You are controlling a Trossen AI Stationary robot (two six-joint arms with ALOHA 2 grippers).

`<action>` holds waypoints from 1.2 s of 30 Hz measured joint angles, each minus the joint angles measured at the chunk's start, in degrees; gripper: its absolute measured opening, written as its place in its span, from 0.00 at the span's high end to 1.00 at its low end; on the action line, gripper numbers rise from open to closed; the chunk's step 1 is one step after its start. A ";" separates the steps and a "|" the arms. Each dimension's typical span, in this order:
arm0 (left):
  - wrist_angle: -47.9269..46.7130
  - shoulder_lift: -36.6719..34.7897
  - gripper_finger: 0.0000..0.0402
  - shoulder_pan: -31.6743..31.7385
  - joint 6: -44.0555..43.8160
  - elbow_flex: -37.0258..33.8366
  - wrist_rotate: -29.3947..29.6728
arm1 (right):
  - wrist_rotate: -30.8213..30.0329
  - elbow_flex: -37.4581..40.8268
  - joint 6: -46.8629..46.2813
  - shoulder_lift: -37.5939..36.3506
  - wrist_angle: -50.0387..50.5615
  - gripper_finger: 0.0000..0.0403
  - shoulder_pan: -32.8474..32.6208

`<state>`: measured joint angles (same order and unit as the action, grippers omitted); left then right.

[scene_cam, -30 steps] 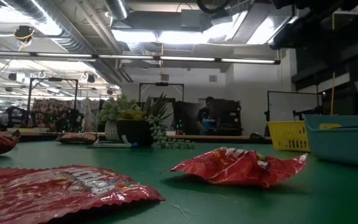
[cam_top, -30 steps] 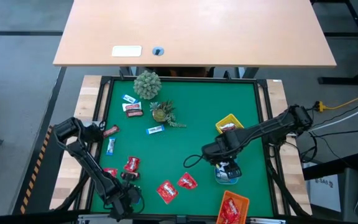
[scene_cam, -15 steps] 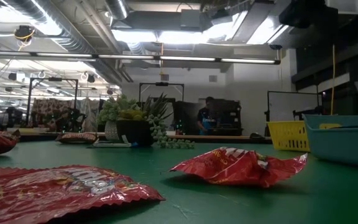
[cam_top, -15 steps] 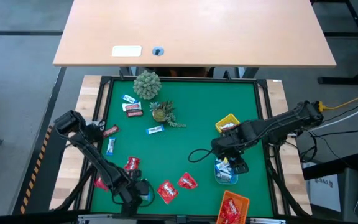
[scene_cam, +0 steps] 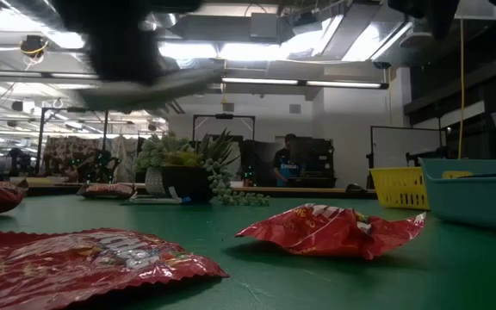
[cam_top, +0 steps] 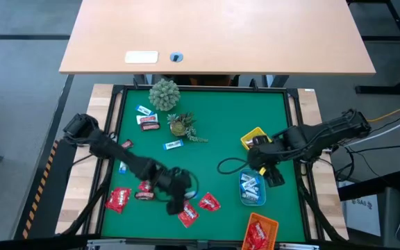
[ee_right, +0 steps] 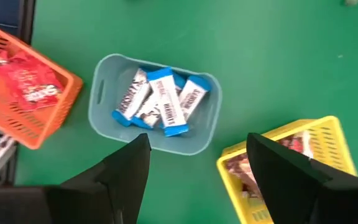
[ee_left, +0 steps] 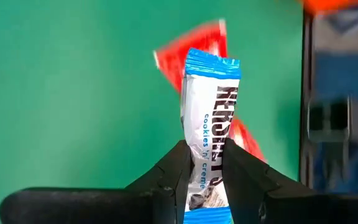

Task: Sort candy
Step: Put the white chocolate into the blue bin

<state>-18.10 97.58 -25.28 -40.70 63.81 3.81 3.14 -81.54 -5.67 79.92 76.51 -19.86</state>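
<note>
The left gripper [ee_left: 205,163] has its jaws clamped on a blue-and-white candy bar [ee_left: 209,118] and has swung from the near-left corner toward the middle of the green tabletop [cam_top: 221,132], now above the red packets [cam_top: 209,203]. That suggests a pick is done and the carry has begun — probably toward the blue tray [ee_right: 207,127], which already holds matching bars. The right gripper [ee_right: 197,163], jaws open and empty, has pulled back from that tray and hangs between it and the yellow tray [cam_top: 247,135] — leaving room. More candy lies near the plants [cam_top: 164,94].
</note>
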 joint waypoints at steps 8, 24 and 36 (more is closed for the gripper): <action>16.18 0.00 0.80 9.73 21.77 0.00 -1.66 | -5.73 0.00 1.61 -1.11 -0.10 0.34 0.00; 54.58 4.39 0.79 17.37 30.69 0.11 2.45 | -19.41 -2.11 3.09 -2.05 0.28 0.34 0.00; 63.89 15.87 0.79 16.92 22.21 2.97 0.01 | -20.05 -8.26 4.66 -2.64 -0.33 0.34 0.00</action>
<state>45.79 113.45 -8.36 -18.49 66.78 3.81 -16.91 -89.80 -1.01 77.28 76.18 -19.86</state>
